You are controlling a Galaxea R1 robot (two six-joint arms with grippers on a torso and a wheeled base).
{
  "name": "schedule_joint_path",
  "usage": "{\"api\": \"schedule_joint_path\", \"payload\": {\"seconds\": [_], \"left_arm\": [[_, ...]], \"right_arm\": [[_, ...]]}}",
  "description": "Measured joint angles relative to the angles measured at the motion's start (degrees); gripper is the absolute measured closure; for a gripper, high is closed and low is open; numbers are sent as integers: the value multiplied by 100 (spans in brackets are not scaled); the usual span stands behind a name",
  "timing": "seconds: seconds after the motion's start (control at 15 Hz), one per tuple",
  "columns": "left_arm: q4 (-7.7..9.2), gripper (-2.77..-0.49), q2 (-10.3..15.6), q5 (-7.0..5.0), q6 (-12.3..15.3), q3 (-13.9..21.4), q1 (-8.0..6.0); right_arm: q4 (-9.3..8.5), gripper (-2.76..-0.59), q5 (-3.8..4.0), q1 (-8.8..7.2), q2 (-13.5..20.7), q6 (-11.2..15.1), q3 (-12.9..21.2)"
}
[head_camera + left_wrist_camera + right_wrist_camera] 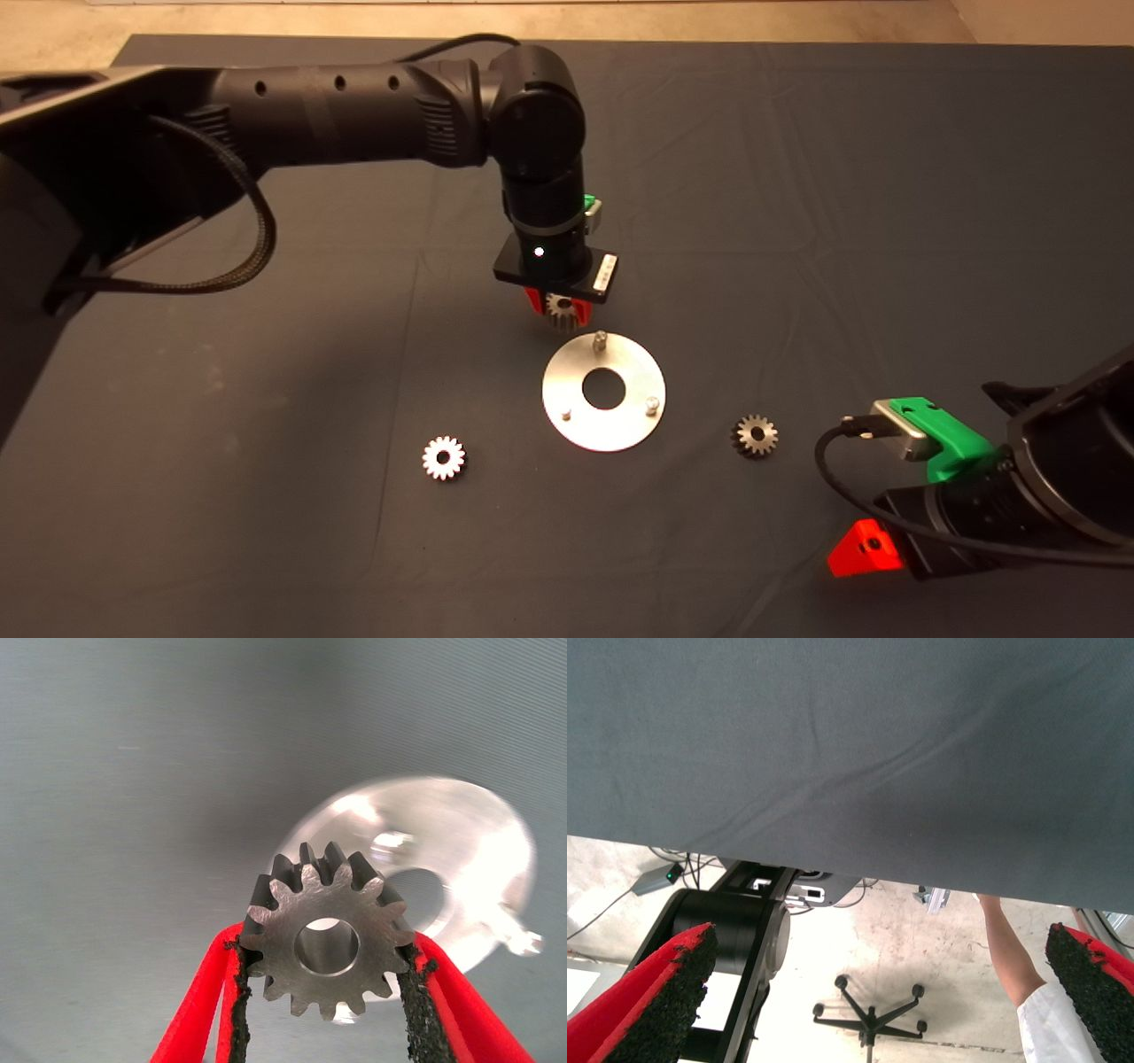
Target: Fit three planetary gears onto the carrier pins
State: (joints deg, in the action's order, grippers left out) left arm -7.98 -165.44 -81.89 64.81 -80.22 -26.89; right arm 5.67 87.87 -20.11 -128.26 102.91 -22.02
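Note:
My left gripper (560, 309) is shut on one planetary gear (562, 310), held in the air just behind the round shiny plate (567, 377). In the left wrist view the gear (326, 941) sits between the black pads (410, 992), with the plate (461, 850) below it. Three bare carrier pins stand on the plate: the far one (600, 339), the front left one (564, 412) and the right one (651, 404). A second gear (443, 457) lies on the mat left of the plate, a third (755, 436) right of it. My right gripper (864, 549) waits at the lower right, open.
The dark mat (797, 221) covers the table. The right wrist view looks past the mat's edge (833, 864) at the floor: a person's arm (1010, 961), a chair base (870, 1010) and a black robot base (735, 930) show there.

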Motion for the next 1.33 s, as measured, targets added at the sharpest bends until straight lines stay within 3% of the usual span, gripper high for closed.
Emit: {"api": "schedule_joint_path", "payload": {"seconds": [0.13,0.47,0.67,0.93,1.33], "left_arm": [[-2,-95,2,99,11,111,-2],[-35,-95,6,99,11,286,-2],[-59,-95,0,229,11,541,-2],[-130,-95,-20,265,5,538,-2],[-510,-95,-64,287,-4,538,0]], "right_arm": [[-2,-275,2,57,4,0,0],[-5,-275,0,257,6,0,0],[-2,-275,2,280,21,0,0],[-2,-275,5,302,33,0,0],[-5,-275,2,312,33,0,0]]}}
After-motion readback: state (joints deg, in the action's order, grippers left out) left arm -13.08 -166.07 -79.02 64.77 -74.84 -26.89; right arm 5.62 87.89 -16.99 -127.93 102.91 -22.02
